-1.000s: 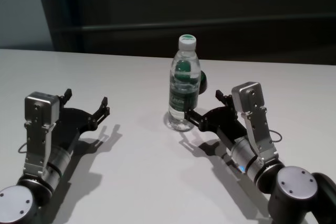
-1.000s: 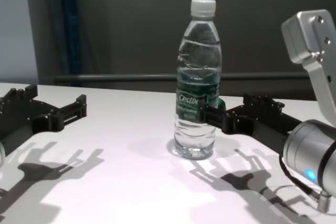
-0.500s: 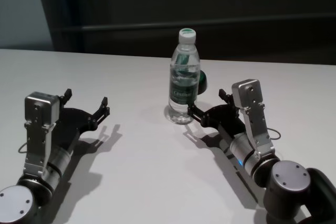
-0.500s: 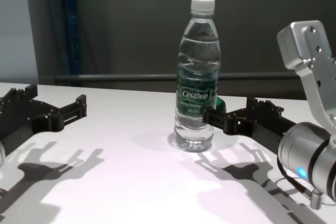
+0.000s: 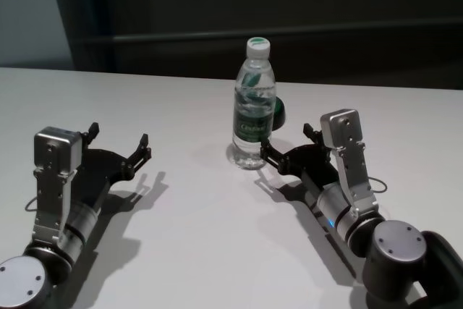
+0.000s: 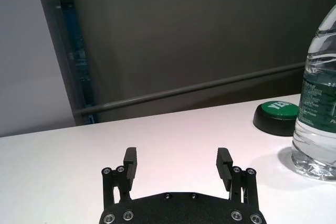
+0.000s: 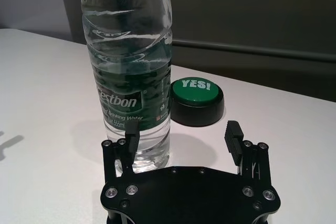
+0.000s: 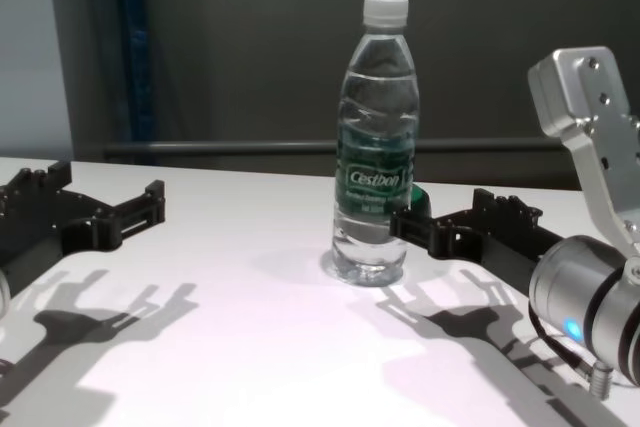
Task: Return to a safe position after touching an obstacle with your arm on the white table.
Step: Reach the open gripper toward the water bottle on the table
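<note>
The obstacle, a tall clear water bottle (image 5: 253,110) (image 8: 375,147) with a white cap and a dark green label, stands upright mid-way across the white table (image 5: 202,236). My right gripper (image 5: 286,142) (image 8: 445,217) (image 7: 182,129) hovers low above the table just right of it, open and holding nothing. One fingertip sits against the bottle's (image 7: 128,66) lower part; whether it touches, I cannot tell. My left gripper (image 5: 119,137) (image 6: 177,157) rests open far to the left, well apart from the bottle (image 6: 317,119).
A low black button with a green "YES!" top (image 7: 197,100) (image 5: 276,112) (image 6: 276,116) sits just behind the bottle. The table's far edge meets a dark wall with a horizontal rail. White tabletop (image 8: 250,367) stretches between the two arms.
The bottle has slid a little farther from me with the right gripper's finger against it. The right arm's elbow has shifted leftward. The left arm has not moved.
</note>
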